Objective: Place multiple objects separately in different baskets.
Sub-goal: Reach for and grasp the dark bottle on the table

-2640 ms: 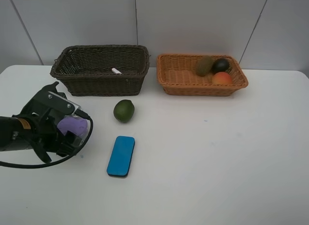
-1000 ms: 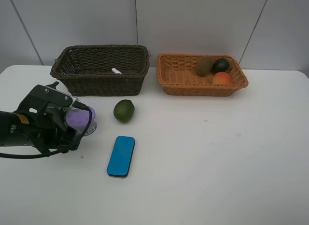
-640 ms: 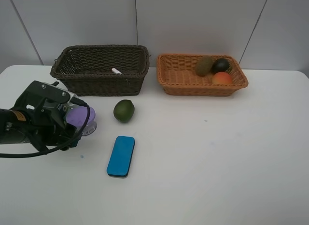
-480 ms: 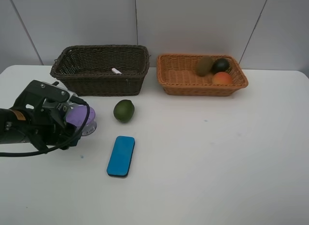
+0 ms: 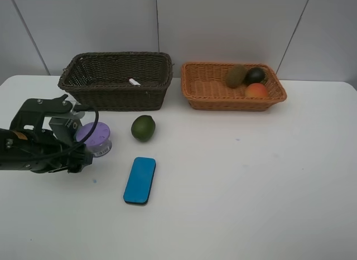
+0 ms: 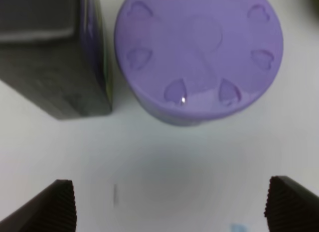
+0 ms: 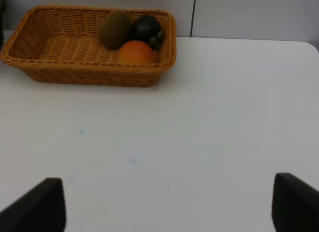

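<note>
The purple-lidded tub (image 6: 199, 53) is standing upright on the surface (image 5: 234, 182), just ahead of the left pincer (image 6: 174, 207), whose jaws are gaping apart, empty. The right pincer (image 7: 167, 207), likewise apart, is hovering well away, facing the light orange basket (image 7: 30, 67).

White table (image 5: 251, 187), softly and evenly lit. Behind the table, a pale grey wall (image 5: 223, 25) shows 3 dark seams (image 5: 157, 20).
</note>
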### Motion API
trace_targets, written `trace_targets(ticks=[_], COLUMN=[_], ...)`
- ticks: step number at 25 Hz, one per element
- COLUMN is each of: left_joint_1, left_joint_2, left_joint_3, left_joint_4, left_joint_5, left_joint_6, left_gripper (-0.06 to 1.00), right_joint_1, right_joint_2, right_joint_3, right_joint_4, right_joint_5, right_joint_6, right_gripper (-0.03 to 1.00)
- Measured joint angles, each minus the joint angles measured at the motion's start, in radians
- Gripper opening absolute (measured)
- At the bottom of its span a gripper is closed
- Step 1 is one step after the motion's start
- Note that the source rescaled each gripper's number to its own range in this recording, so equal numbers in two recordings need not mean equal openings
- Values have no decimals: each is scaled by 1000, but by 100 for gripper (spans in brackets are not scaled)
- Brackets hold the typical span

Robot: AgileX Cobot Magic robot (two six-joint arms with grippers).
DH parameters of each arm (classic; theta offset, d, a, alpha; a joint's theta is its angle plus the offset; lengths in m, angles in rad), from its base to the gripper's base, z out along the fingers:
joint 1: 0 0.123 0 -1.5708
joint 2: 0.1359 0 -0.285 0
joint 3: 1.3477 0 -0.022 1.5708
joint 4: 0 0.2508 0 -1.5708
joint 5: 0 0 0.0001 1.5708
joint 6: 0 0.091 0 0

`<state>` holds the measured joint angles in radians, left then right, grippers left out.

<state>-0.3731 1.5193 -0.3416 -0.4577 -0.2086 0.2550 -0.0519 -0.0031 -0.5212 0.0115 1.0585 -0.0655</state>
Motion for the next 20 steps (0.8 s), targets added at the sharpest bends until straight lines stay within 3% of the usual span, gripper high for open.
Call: trace_targets(ticks=[9,16,20], left_joint_1=[26,127,182], left_joint_2=[-6,-229,-312], left_joint_3=[0,1,-4], left_joint_4=[-5,14,71], left_joint_5=[7,55,89], left_joint_6=[1,3,3], left_gripper=[100,100,99], right_joint_1=[0,0,0], right_joint_2=[0,0,0], right_joint_3=[0,0,0], right_joint_4=[0,0,0], right_joint_5=[0,0,0], right_joint_6=[0,0,0], right_gripper=[100,100,100])
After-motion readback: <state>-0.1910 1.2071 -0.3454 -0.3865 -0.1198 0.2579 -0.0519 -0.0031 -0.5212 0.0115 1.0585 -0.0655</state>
